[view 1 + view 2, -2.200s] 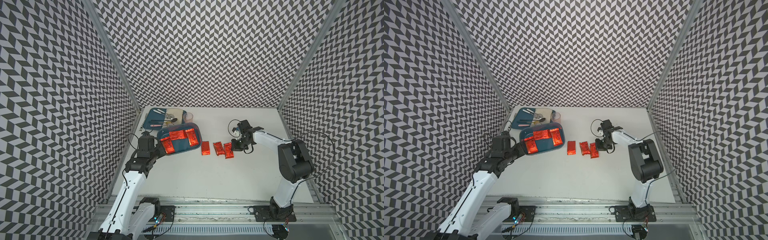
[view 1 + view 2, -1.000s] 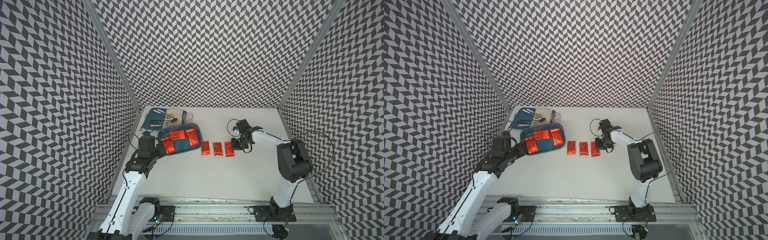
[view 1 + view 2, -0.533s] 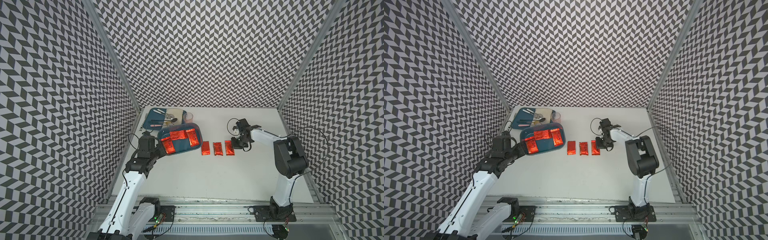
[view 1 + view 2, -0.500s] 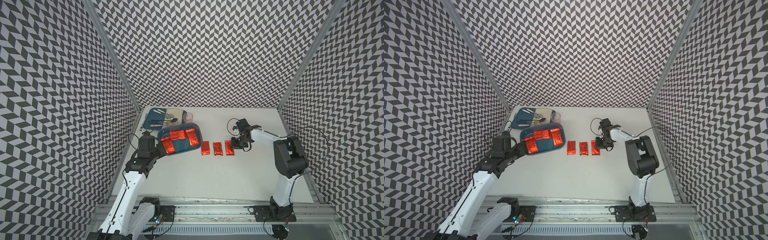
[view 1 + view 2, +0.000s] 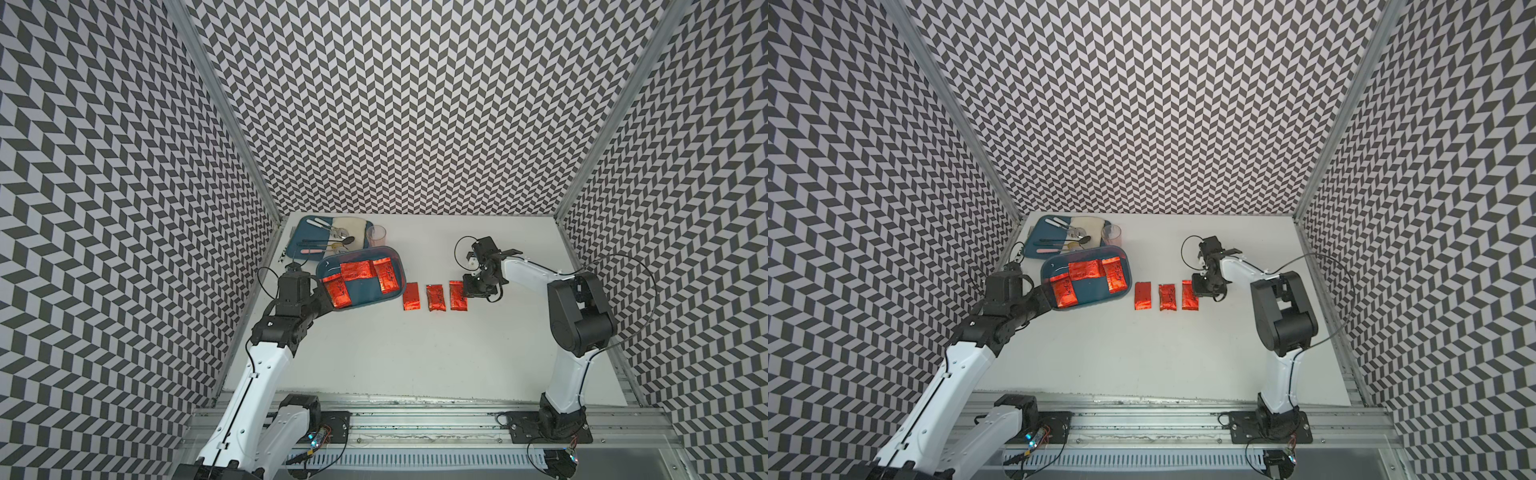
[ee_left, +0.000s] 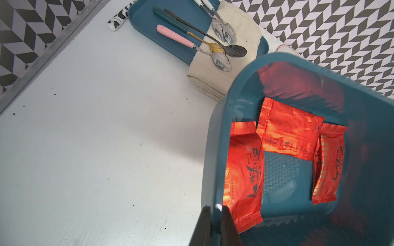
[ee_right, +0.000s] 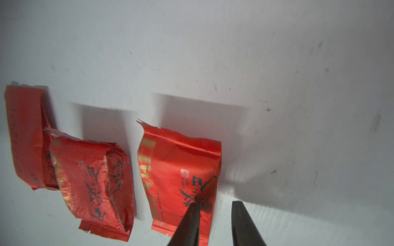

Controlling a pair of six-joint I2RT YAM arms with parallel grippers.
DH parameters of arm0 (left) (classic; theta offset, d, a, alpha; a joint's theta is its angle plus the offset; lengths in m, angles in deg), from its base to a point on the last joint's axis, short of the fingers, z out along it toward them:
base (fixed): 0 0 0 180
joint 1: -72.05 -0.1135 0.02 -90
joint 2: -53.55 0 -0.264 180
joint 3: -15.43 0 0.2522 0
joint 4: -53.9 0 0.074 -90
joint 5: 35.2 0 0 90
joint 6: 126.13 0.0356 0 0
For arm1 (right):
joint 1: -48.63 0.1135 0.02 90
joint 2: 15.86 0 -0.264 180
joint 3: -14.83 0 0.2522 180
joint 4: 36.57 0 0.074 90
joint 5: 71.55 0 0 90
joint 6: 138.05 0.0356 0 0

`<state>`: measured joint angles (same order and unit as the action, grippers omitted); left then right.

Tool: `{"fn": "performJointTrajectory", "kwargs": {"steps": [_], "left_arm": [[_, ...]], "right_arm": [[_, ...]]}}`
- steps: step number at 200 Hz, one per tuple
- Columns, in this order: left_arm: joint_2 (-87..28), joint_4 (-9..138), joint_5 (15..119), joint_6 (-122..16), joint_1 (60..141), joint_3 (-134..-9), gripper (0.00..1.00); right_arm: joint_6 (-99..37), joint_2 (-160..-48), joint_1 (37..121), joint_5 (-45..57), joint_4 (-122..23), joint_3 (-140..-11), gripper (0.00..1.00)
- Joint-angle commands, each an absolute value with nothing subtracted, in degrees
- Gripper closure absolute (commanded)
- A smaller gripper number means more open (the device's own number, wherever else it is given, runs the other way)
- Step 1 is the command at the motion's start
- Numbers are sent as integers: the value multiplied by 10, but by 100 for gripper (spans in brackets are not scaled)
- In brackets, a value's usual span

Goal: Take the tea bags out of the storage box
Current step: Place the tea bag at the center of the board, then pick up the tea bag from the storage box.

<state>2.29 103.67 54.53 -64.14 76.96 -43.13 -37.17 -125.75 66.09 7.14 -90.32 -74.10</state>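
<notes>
Left jaws: we see them clamped on the rim of the storage box (image 6: 213,159).
Storage box: tilted, just in front of the tray (image 5: 305,237) of spoons (image 6: 222,62).
Tea bags (image 5: 356,270): three inside the box; three more (image 5: 436,297) lie in a row on the counter (image 5: 415,353) beside it.
Right jaws: apart; one fingertip (image 7: 197,204) touches the end sachet (image 7: 177,170), the other is over bare counter.

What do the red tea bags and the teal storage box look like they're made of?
The tea bags look like thin metallised foil: glossy, creased, with crimped serrated ends. The storage box looks like moulded plastic, smooth and semi-glossy: a bright highlight on its rim, red reflections on its inner wall.
</notes>
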Motion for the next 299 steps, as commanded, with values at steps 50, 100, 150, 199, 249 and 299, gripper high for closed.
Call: {"fn": "performJointTrajectory", "kwargs": {"steps": [50, 100, 150, 199, 249, 299], "left_arm": [[27, 1009, 547, -643, 774, -433, 100], [30, 1009, 548, -643, 774, -433, 100], [34, 1008, 548, -643, 781, -433, 100], [37, 1011, 541, -646, 792, -433, 100], [37, 1010, 539, -647, 796, -433, 100], [37, 1011, 541, -646, 799, -432, 100]], "right_arm": [[-342, -1120, 710, -39, -858, -813, 69], [-252, -1131, 879, -163, -665, -841, 69], [-207, -1275, 976, -162, -615, -948, 70], [-187, -1358, 998, -123, -613, -1002, 64], [-182, -1396, 1000, -113, -624, -1015, 61], [-181, -1424, 1002, -112, -620, -1034, 60]]}}
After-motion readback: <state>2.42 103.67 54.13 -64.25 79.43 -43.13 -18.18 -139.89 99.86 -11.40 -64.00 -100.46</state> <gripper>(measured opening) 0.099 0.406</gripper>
